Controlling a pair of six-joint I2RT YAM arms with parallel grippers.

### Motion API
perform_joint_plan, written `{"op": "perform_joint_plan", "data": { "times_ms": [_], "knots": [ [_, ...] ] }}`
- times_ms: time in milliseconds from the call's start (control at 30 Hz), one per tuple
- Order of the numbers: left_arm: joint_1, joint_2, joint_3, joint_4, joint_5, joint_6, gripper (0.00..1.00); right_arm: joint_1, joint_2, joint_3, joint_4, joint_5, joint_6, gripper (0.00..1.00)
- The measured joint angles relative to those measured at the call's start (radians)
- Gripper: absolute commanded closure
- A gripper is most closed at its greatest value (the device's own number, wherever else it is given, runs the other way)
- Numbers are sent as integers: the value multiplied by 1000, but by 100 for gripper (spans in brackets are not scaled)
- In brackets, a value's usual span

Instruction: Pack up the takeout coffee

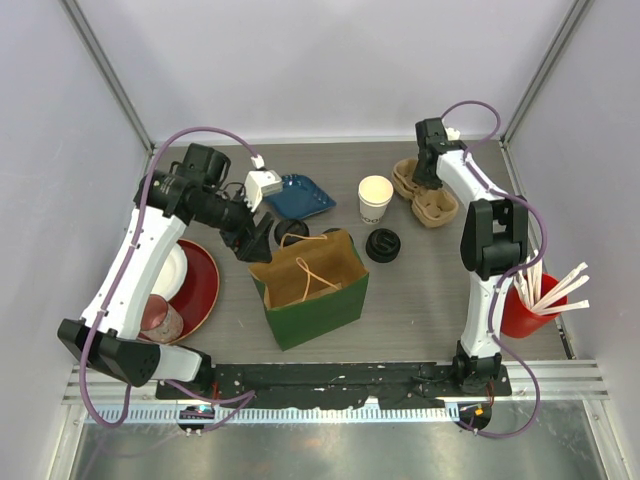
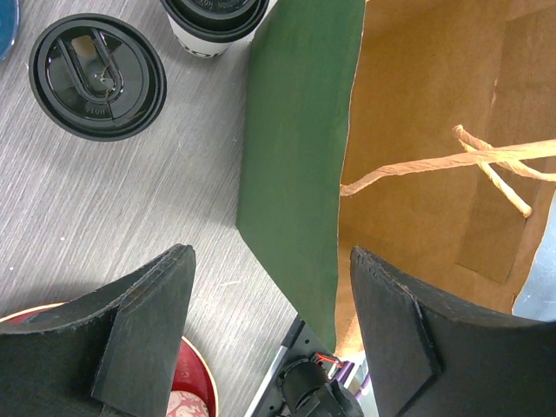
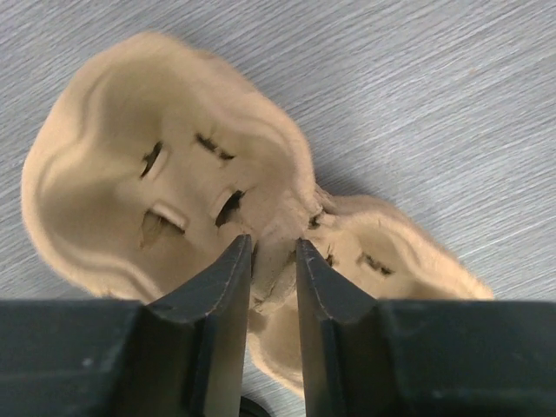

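Packing is barely begun: nothing but handles is seen inside the green bag (image 1: 315, 305). Two cups are counted: an open cup (image 1: 376, 198) at upper centre of the top view and a lidded cup (image 2: 213, 22) just behind the bag. Two loose lids are seen on the tabletop (image 1: 430, 290): one lid (image 1: 384, 245) right of the bag, a second lid (image 2: 97, 76) beside the lidded cup. One carrier (image 3: 130, 174) appears pinched at its middle ridge by the narrowed right jaws (image 3: 274, 245). The left jaws (image 2: 271, 256) are held wide and empty over the bag's rim. Capping, seating and bagging are judged undone.
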State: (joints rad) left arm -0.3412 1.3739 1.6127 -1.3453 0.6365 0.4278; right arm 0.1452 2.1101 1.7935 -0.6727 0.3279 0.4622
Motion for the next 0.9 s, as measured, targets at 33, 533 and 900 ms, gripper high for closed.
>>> {"op": "perform_joint_plan", "data": {
  "times_ms": [33, 533, 900],
  "knots": [
    [0, -2, -2, 0, 0, 0, 24, 0, 0, 0, -2, 6, 2, 78],
    [0, -6, -7, 0, 0, 3, 24, 17, -6, 5, -26, 68, -40, 93],
    [0, -6, 1, 0, 0, 2, 24, 24, -18, 38, -74, 97, -84, 98]
  ]
}}
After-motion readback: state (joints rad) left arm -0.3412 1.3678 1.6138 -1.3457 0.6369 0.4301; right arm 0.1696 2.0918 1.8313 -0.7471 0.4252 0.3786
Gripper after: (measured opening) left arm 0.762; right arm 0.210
